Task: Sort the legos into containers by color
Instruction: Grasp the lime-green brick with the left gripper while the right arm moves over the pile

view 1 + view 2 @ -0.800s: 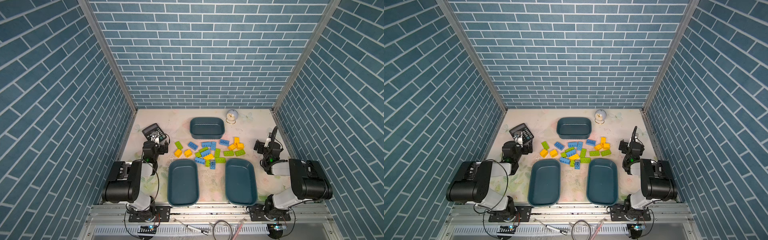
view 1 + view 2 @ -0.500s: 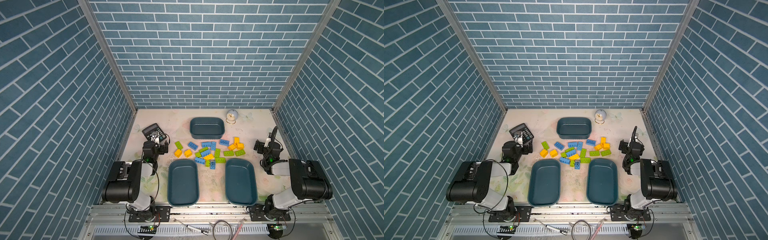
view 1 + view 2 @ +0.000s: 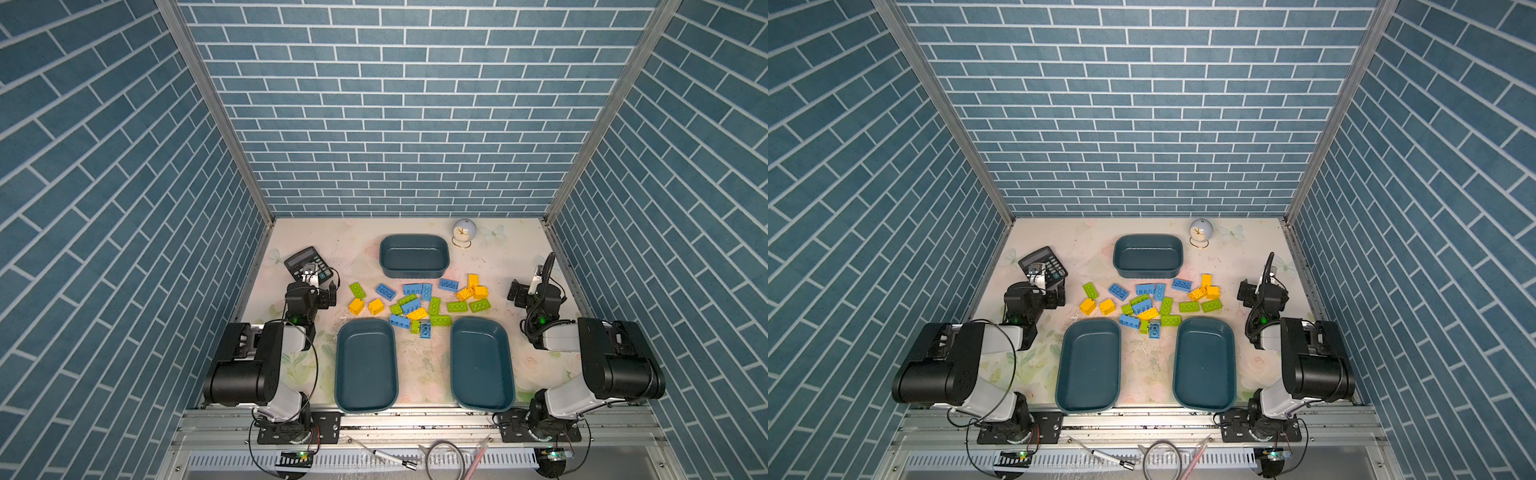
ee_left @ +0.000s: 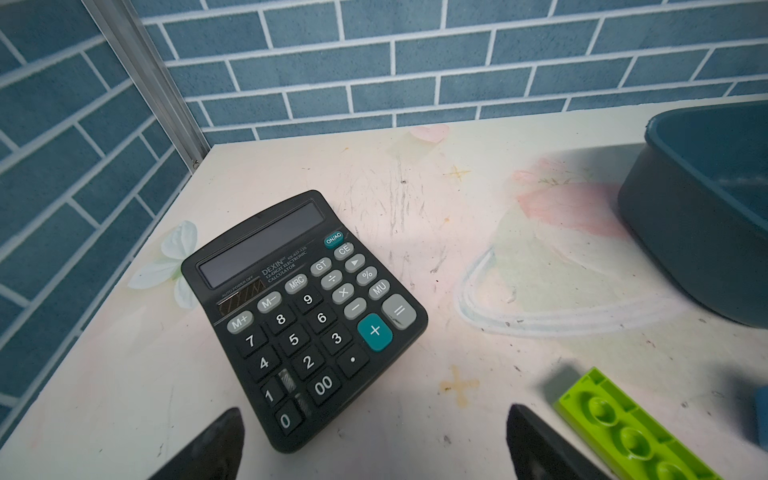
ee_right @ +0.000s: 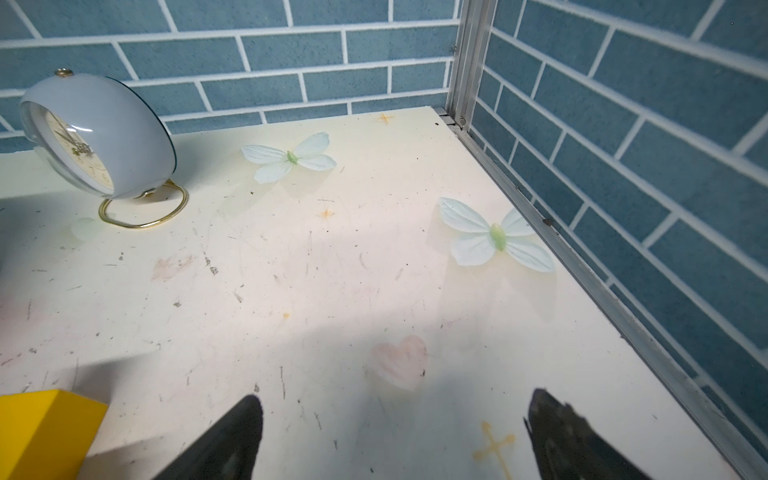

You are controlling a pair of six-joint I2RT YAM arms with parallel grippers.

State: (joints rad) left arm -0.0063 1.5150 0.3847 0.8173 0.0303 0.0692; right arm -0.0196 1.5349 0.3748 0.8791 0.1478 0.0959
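We see the bricks lying loose on the desk, scattered between the three tubs and all outside them. They are small hard plastic blocks with round studs on top, lime green, light blue and yellow-orange, some long and some nearly square. Those in the middle touch or overlap.

The tubs are dark teal plastic, shallow and smooth-walled, with rounded corners. The far tub sits crosswise behind the scatter. The near left tub and near right tub lie lengthwise in front of it, side by side with a gap between them.

The left end effector has its two dark tapered fingers spread wide and grips nothing. In the left wrist view, the lower corner of a black calculator with rounded grey and black keys lies between them. A glossy green brick lies just beside one finger.

The right end effector is likewise spread and empty over bare desk. The surface there is matte cream, printed with pale butterflies and a pink heart, and scuffed with fine dark scratches. A yellow brick shows a smooth flat side at the edge of that view. A round pale grey clock stands on a thin brass wire loop near the back wall.
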